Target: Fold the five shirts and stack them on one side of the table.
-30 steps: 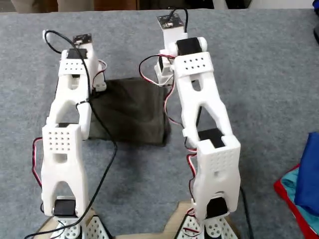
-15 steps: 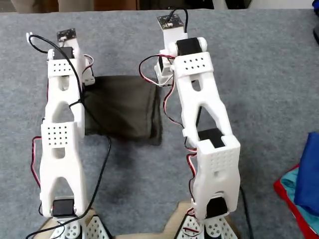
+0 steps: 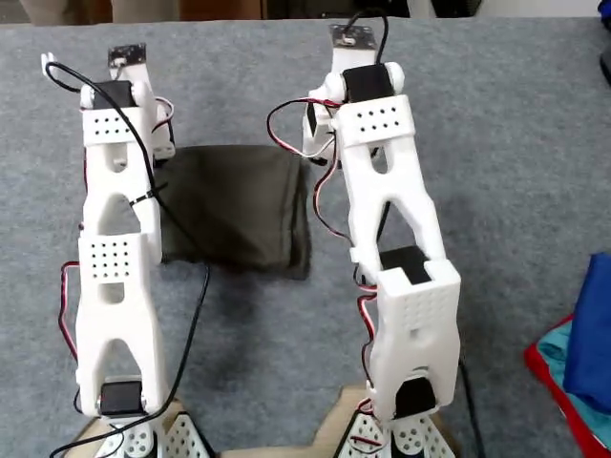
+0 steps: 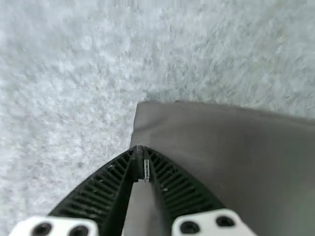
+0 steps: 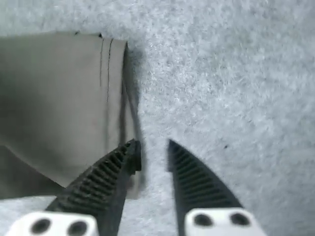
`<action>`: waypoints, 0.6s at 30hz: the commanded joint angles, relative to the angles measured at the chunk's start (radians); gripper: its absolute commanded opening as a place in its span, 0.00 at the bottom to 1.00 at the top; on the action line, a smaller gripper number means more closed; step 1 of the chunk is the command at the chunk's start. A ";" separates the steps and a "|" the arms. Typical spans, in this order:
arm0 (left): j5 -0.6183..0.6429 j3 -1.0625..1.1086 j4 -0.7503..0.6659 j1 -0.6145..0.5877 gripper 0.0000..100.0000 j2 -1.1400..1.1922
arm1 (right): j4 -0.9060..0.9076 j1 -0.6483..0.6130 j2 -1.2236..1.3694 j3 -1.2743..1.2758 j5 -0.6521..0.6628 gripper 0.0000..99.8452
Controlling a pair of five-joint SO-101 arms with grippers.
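Two arms: left arm (image 3: pixel 115 277) and right arm (image 3: pixel 391 191) stand side by side on the grey tabletop (image 3: pixel 496 143).
Left jaws: clenched above the shirt (image 4: pixel 221 147) near its far left corner, with no cloth pinched between them.
Shirt: dark and folded into a rectangle (image 3: pixel 239 205), lying flat on the tabletop between the two arms.
Right jaws: released, with a gap between the tips; one tip is over the right edge of the shirt, the other over bare tabletop just beside it.
Pile: blue cloth (image 3: pixel 592 324) over teal and red, at the right edge of the tabletop, well apart from the shirt.
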 commanded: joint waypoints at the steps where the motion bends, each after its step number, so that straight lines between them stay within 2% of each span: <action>1: -0.044 -0.103 0.018 -0.031 0.02 -0.031 | 0.023 -0.068 -0.148 0.015 -0.100 0.18; 8: -0.161 0.040 0.020 -0.064 0.02 -0.202 | 0.021 -0.213 -0.314 0.236 -0.272 0.19; 13: -0.226 0.331 0.020 -0.077 0.02 -0.438 | 0.017 -0.300 -0.337 0.433 -0.532 0.19; 18: -0.253 0.692 0.018 -0.094 0.02 -0.750 | -0.101 -0.309 -0.337 0.570 -0.647 0.19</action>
